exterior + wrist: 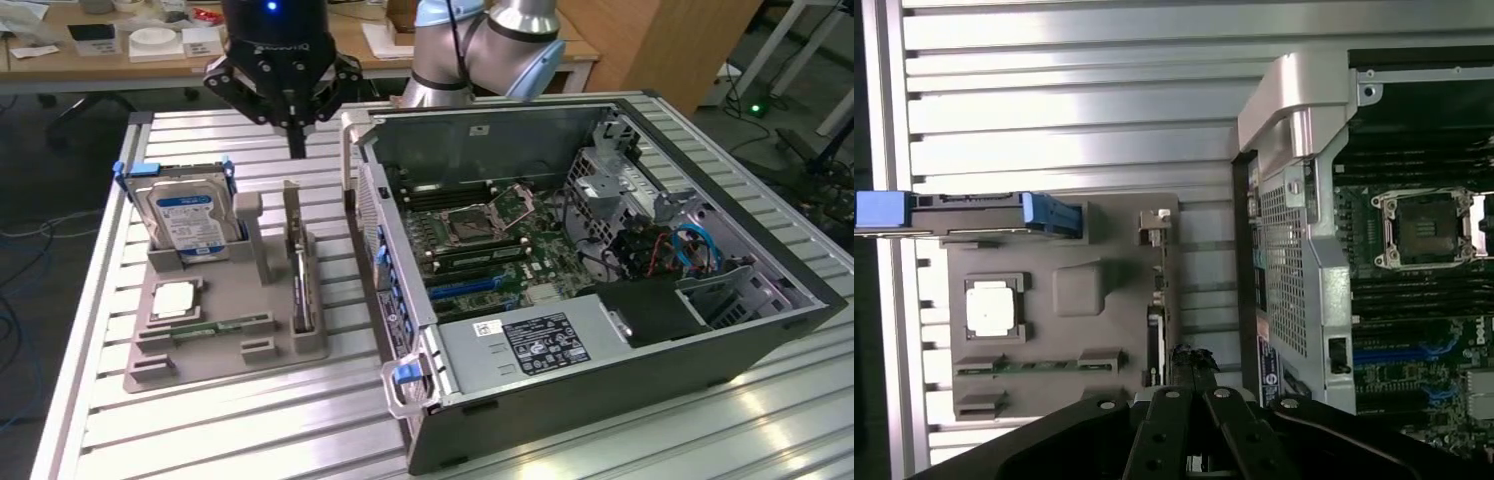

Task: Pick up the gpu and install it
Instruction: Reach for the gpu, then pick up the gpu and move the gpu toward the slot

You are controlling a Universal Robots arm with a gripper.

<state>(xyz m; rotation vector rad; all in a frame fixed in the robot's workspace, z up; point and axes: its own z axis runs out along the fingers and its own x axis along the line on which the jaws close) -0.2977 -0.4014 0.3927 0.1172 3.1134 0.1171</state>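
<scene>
The gpu stands on its edge in a slot of the grey holder tray, a thin dark card. In the wrist view the gpu shows edge-on, with a silvery piece at one end. My gripper hangs above the far end of the tray, well above the card, its fingers together and holding nothing. From the wrist, the gripper tips sit close beside the card's near end. The open computer case lies to the exterior view's right of the tray, its motherboard exposed.
On the tray also sit a hard drive with a blue-white label, a square processor and a narrow memory stick. The case's side wall rises right beside the tray. A slatted aluminium table carries everything.
</scene>
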